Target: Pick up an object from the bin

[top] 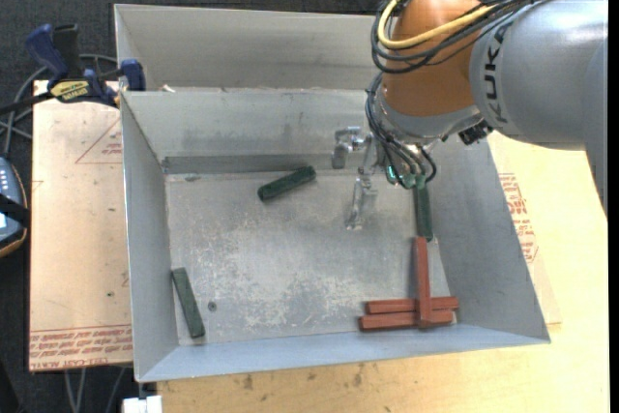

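Dark-green slim bar (286, 183) lies flat near the claw (356, 177), which gapes open, empty.

Your arm (546, 77) reaches in from the right of the camera view, its thick grey link sloping down to the orange wrist cover (430, 53), where yellow and black cables (391, 18) loop. Below that cover your hand (357, 200) hangs, its metal parts pointing down and slightly left.

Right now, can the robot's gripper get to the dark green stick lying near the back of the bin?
Probably yes. The gripper hangs close beside that dark green stick, with only bare bin floor between them. Nothing lies on the stick or leans against it.
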